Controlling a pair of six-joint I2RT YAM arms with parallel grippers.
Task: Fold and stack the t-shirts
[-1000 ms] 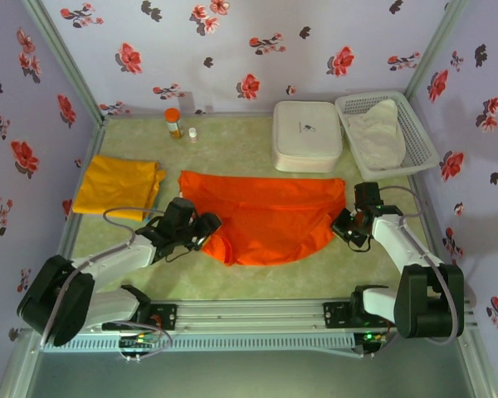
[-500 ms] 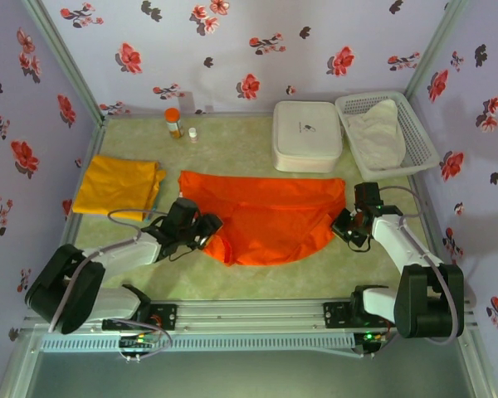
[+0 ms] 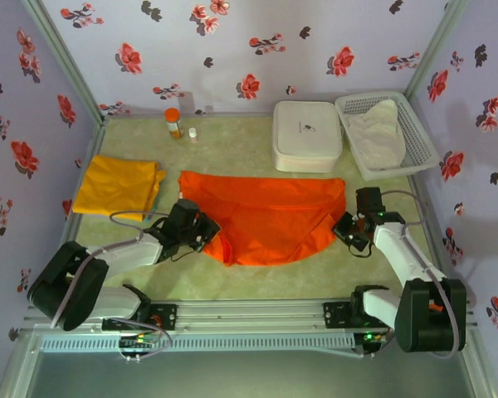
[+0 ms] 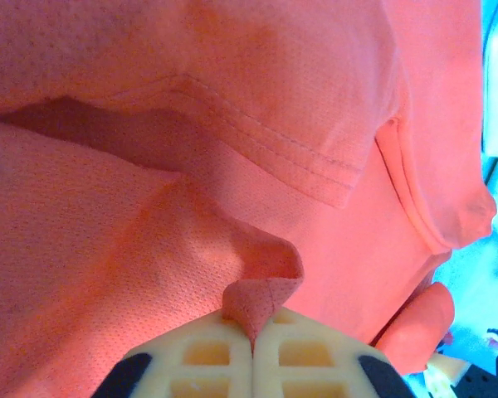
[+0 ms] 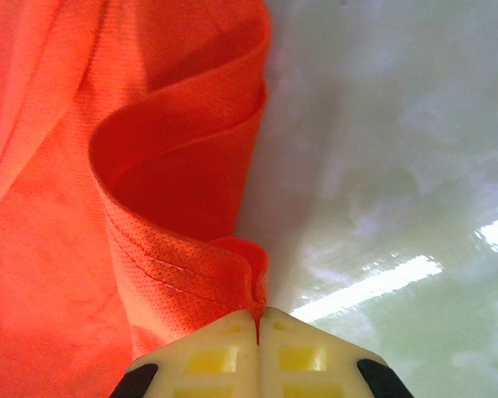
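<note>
Pinching the orange-red t-shirt (image 3: 270, 214) at opposite side edges, the left gripper (image 4: 251, 330) and the right gripper (image 5: 258, 318) are each pressed together on cloth, probably to lift a fold together; it lies spread in the centre, the mustard t-shirt (image 3: 116, 184) folded at left

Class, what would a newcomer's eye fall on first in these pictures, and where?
A bright orange-red cotton t-shirt lies spread at the centre of the pale green table. The left tool pinches its left edge and the right tool its right edge. A folded mustard-yellow t-shirt sits at far left.
</note>
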